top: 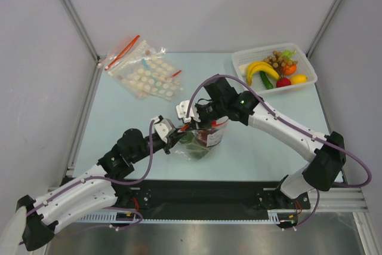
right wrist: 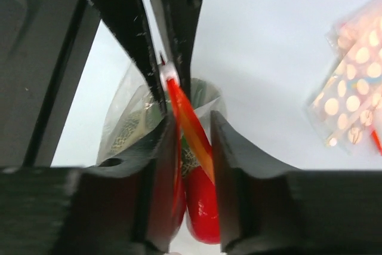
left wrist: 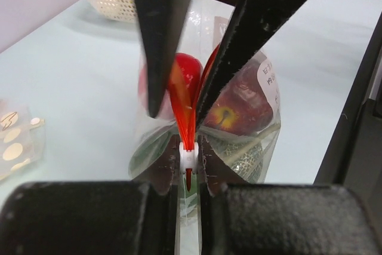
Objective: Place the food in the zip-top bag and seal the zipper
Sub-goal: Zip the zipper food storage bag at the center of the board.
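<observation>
Lighting: bright, diffuse, from above. Shadows: faint and soft on table (top: 262,147). Glare: small highlights on red fruit (left wrist: 190,68). Focus: wrist views blurred close up; overhead view sharp.

Clear zip-top bag (top: 202,143) filled with toy food, near the front middle of the counter (top: 268,147).
The 2 sides of its red zipper (left wrist: 186,114) meet at a white slider. Inside are a shiny red fruit (left wrist: 186,67), a dark red piece (left wrist: 242,103) and a rough grey-green ball (left wrist: 239,153).
</observation>
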Tool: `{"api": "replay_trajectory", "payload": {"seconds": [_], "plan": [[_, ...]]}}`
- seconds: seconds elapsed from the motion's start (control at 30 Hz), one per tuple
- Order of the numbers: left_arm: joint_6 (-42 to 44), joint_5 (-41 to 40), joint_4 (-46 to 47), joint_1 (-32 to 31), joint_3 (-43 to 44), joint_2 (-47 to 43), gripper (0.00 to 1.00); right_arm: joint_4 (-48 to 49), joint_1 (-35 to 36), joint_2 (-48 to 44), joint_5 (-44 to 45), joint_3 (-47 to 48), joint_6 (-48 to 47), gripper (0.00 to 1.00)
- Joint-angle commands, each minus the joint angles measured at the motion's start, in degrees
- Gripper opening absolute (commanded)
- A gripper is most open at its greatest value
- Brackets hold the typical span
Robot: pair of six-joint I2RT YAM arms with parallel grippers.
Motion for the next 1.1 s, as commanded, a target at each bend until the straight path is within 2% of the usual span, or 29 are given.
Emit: {"api": "replay_trajectory", "payload": {"seconds": [0.0,0.03,0.17,0.27,0.3,0.37,0.47,0.5,0.57,0.77,0.9,1.03,1.07], "plan": [[1.1,-0.2,2.2,-0.7,1.6,-2.0,0.01,4.7,-0.2,-3.3,1.6,-2.4,2.2,0.3],[1.1,-0.3,2.4,-0.7,1.5,-2.0,0.01,5.2,-0.1,-3.8,2.0,-3.0,2.8,0.26],[1.1,-0.3,2.7,-0.8,1.3,-2.5,0.05,7.6,0.5,-5.3,3.5,-6.0,3.4,0.0],[0.7,-0.9,3.3,-0.8,1.0,-2.6,0.2,9.0,1.2,-6.2,3.8,-7.2,5.0,0.0],[0.6,-1.0,3.6,-0.8,0.6,-2.5,0.29,10.4,1.5,-6.7,4.4,-8.2,5.7,0.0],[-0.4,-1.5,4.8,-0.8,-0.2,-3.0,0.41,13.5,1.8,-8.4,5.0,-9.5,8.7,0.0],[-2.0,-1.4,9.9,-0.8,-2.5,-5.7,0.5,20.1,1.8,-11.3,7.3,-13.6,15.5,0.0],[-2.4,-1.7,11.0,-0.8,-4.4,-6.6,0.57,21.5,1.8,-12.1,8.1,-14.6,16.9,0.0],[-2.7,-2.0,13.1,-0.8,-6.1,-9.0,0.61,24.1,2.1,-14.8,8.7,-17.3,19.7,0.0],[-3.0,-0.8,14.5,-0.8,-6.2,-8.3,0.61,33.3,3.3,-21.2,14.4,-24.1,28.8,0.0],[-2.8,1.7,15.3,-0.8,-5.9,-7.1,0.56,35.7,7.2,-25.0,18.4,-27.1,30.3,0.0],[-3.0,4.3,16.7,-0.8,-5.9,-6.2,0.54,40.6,8.5,-26.7,22.0,-29.8,33.8,0.0],[-2.8,4.8,16.8,-0.8,-5.8,-6.0,0.5,40.6,8.8,-26.9,22.3,-29.9,33.9,0.0]]}}
